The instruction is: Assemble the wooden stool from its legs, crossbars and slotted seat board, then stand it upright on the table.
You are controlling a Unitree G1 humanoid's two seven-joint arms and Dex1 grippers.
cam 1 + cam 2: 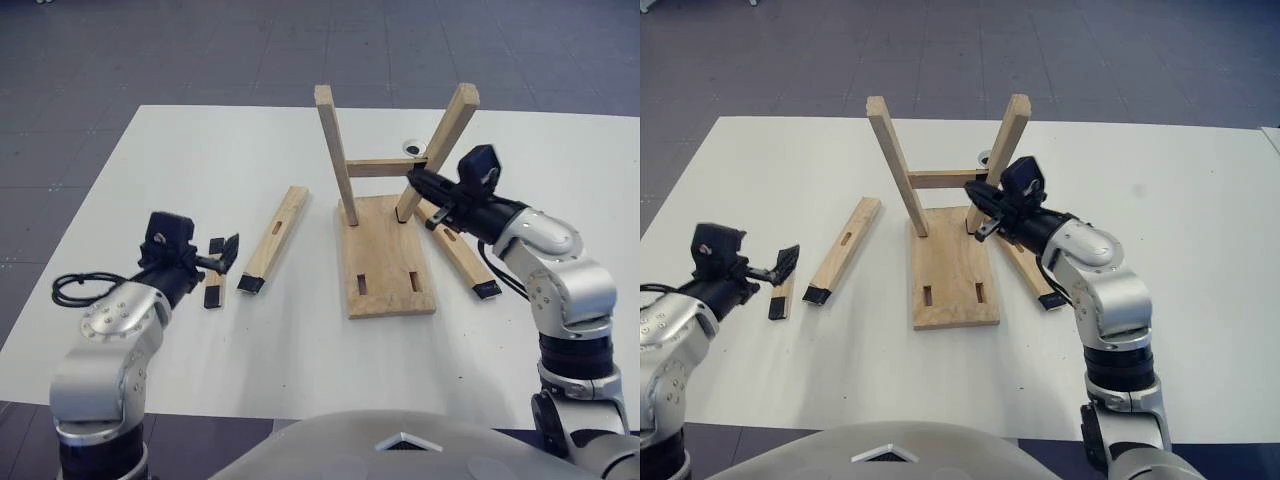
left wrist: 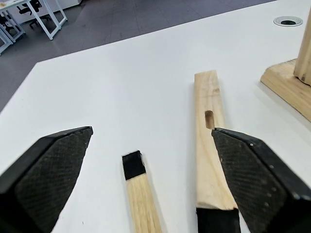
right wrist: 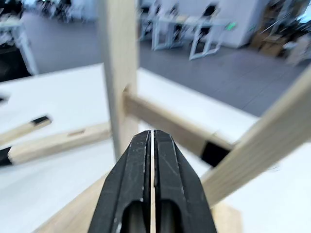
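Observation:
The slotted seat board (image 1: 385, 270) lies flat mid-table with two legs (image 1: 335, 140) (image 1: 440, 150) standing in its far slots, joined by a crossbar (image 1: 378, 168). My right gripper (image 1: 415, 180) is shut with nothing in it, its tips just below that crossbar (image 3: 165, 121) beside the right-hand leg (image 3: 257, 150). A third leg (image 1: 465, 258) lies under the right arm. A fourth leg (image 1: 275, 238) and a short black-tipped crossbar (image 1: 213, 290) lie left of the board. My left gripper (image 1: 225, 252) hangs open over them, with nothing between its fingers (image 2: 48, 179).
A round cable grommet (image 1: 413, 147) sits in the table behind the stool. A black cable (image 1: 75, 288) loops at the table's left edge by my left arm. The white table (image 1: 180, 170) has bare room at far left and along the front.

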